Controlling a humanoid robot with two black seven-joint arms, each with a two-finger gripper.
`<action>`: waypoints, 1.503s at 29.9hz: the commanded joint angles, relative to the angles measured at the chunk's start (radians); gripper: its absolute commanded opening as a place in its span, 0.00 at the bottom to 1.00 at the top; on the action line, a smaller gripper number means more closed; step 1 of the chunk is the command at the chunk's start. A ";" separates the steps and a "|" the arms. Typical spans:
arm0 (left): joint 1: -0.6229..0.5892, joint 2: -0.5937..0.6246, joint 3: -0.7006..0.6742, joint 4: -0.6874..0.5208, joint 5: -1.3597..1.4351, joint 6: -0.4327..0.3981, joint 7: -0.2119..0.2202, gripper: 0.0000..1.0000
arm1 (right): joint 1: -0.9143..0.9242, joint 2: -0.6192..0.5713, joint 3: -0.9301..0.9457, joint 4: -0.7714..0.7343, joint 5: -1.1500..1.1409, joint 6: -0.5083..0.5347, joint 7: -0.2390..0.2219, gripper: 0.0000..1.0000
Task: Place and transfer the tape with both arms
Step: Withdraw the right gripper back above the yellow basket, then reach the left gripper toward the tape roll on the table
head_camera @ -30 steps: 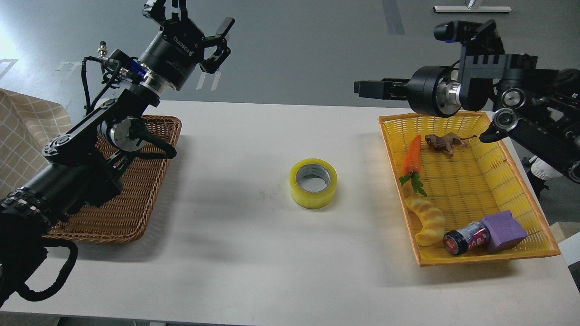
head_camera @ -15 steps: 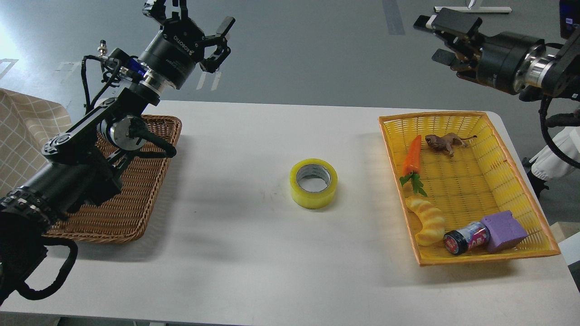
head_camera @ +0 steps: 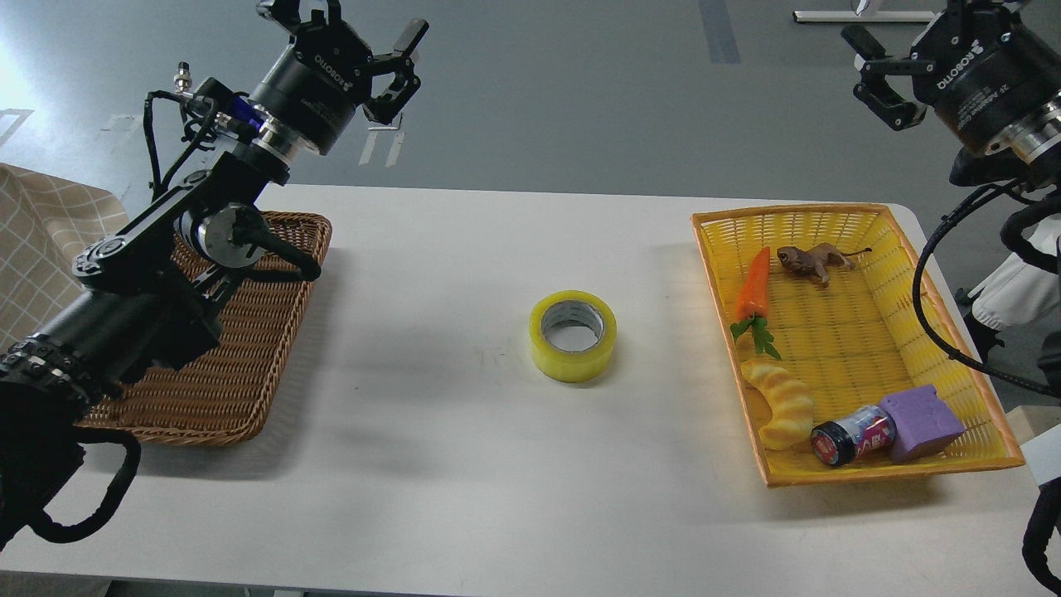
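Note:
The tape [head_camera: 574,335], a wide yellow roll with a grey-white core, lies flat on the white table [head_camera: 464,464] near its middle, touched by nothing. My left gripper [head_camera: 352,29] is open and empty, raised high above the far left of the table, over the wicker tray. My right gripper [head_camera: 908,50] is open and empty, raised high at the far right, above and behind the yellow basket. Both are far from the tape.
An empty brown wicker tray [head_camera: 240,381] lies at the left under my left arm. A yellow basket [head_camera: 953,332] at the right holds a toy carrot [head_camera: 753,286], a brown animal figure [head_camera: 812,262], a ridged croissant toy [head_camera: 782,404], a small jar [head_camera: 854,438] and a purple block [head_camera: 920,422].
My right arm has swung up and to the right, away from above the basket, and its gripper now points roughly sideways. My left gripper has risen slightly. The tape has not moved.

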 commanded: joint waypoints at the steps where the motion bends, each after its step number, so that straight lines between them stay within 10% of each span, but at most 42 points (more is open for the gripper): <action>1: -0.002 0.000 0.000 0.000 0.000 0.000 0.000 0.98 | -0.005 0.061 0.041 -0.034 0.152 0.000 -0.001 0.99; 30: -0.107 0.018 0.005 -0.011 0.566 0.000 -0.007 0.98 | -0.030 0.167 -0.023 -0.044 0.332 0.000 -0.081 0.99; 45: -0.117 0.021 0.144 -0.130 1.032 0.171 -0.006 0.98 | -0.051 0.164 -0.011 -0.051 0.333 0.000 -0.081 0.99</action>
